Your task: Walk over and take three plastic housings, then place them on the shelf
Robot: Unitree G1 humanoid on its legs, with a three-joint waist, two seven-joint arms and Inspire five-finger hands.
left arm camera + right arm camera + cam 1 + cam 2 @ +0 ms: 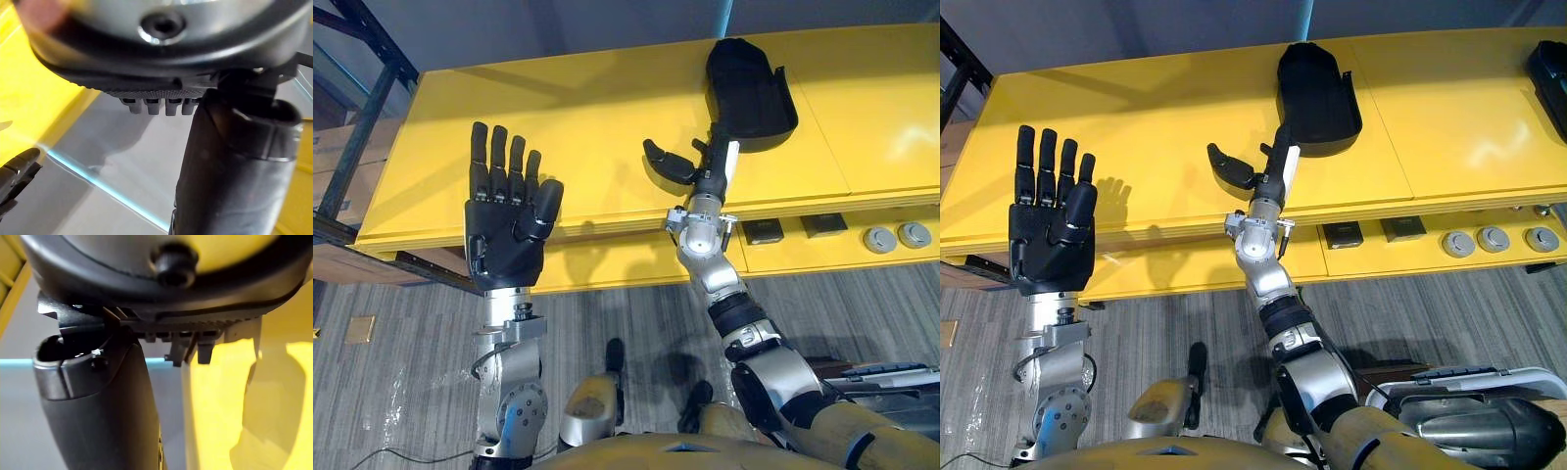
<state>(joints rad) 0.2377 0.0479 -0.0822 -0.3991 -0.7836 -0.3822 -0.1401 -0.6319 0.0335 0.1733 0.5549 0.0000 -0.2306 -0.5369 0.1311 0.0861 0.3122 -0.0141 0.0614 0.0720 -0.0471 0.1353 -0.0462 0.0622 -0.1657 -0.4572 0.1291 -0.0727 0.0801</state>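
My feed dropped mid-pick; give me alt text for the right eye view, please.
The right hand, fingers straight and thumb out, reaches over a yellow table to the near edge of a black plastic housing. The left hand is raised open beside it, palm toward the camera, holding nothing.

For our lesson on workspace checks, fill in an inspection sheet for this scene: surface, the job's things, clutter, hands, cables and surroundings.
Surface: yellow table top, mostly bare.
Job's things: black plastic housing lying on the top, close to the right hand; another dark piece at the far right edge.
Clutter: dark squares and grey round parts on the front ledge.
Hands: left hand raised, open, empty; right hand open, edge-on, reaching toward the housing.
Cables: thin black one on the floor at bottom left.
Surroundings: dark rack, cardboard boxes, grey floor.
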